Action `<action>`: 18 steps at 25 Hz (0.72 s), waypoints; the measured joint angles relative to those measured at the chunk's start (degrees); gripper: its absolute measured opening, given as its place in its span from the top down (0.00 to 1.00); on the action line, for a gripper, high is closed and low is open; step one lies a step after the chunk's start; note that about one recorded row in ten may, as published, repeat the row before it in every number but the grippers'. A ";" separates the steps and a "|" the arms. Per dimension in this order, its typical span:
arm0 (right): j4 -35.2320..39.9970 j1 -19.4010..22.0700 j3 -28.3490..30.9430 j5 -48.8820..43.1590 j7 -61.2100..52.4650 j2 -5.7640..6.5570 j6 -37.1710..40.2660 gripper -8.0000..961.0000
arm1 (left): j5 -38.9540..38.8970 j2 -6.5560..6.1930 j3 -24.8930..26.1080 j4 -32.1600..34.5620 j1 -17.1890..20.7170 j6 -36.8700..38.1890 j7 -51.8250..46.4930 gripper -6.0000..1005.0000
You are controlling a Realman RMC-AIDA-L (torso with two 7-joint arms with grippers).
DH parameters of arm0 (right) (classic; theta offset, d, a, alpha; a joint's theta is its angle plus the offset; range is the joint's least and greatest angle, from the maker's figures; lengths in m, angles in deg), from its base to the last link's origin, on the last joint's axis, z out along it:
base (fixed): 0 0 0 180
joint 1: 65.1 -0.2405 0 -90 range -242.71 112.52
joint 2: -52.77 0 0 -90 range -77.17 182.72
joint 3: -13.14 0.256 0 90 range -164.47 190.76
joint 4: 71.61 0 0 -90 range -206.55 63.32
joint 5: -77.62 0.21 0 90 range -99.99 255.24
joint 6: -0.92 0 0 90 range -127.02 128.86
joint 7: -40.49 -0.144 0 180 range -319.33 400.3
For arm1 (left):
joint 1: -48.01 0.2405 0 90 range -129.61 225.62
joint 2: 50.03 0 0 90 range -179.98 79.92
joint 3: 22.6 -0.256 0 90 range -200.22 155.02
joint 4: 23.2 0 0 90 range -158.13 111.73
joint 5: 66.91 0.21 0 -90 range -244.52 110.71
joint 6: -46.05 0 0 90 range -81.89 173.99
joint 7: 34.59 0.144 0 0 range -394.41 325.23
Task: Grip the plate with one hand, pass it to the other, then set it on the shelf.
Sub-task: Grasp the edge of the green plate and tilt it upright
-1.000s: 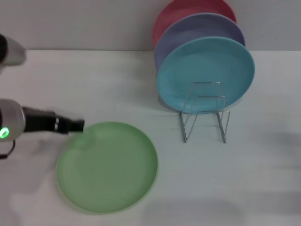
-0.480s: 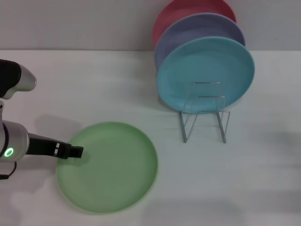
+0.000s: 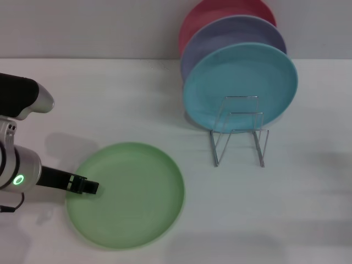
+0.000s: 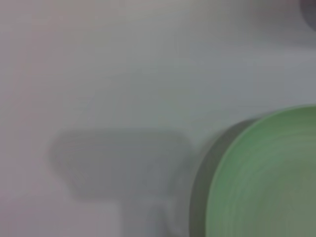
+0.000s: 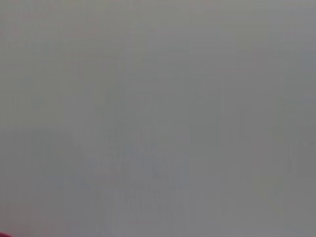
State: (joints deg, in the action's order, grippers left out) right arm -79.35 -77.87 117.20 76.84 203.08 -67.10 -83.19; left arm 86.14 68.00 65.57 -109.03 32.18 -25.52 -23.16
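The light green plate (image 3: 127, 195) lies flat on the white table at the front left. Its rim also shows in the left wrist view (image 4: 266, 177). My left gripper (image 3: 88, 187), black and slim on a silver-grey wrist with a green ring, reaches in from the left and sits at the plate's left rim. The wire shelf (image 3: 240, 131) stands right of the plate, its front loops bare. My right gripper is out of view; its wrist view shows a blank grey surface with a sliver of red at the bottom left corner.
A teal-blue plate (image 3: 240, 87), a lavender plate (image 3: 234, 34) and a red plate (image 3: 217, 12) stand on edge in a row at the back of the shelf. Bare table (image 3: 297, 209) lies to the front right.
My left gripper has moved down toward the plate's left rim. The plate has not moved.
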 joint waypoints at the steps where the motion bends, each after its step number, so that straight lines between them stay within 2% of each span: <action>1: 0.00 -0.05 0.00 0.00 0.00 0.00 0.01 0.17 | 0.03 0.01 0.12 0.52 -0.47 -0.21 0.00 0.25; 4: -0.01 -0.09 0.00 0.00 0.00 0.00 0.01 0.17 | 0.12 0.03 0.63 1.70 -1.45 -0.44 0.03 0.25; 18: 0.00 -0.32 0.00 0.00 0.01 0.03 0.00 0.17 | 0.15 0.18 1.49 2.25 -2.07 -0.35 1.43 0.79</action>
State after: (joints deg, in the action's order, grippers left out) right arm -79.35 -78.19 117.20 76.84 203.08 -67.07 -83.18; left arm 86.30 68.18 67.06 -106.78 30.11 -25.87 -21.74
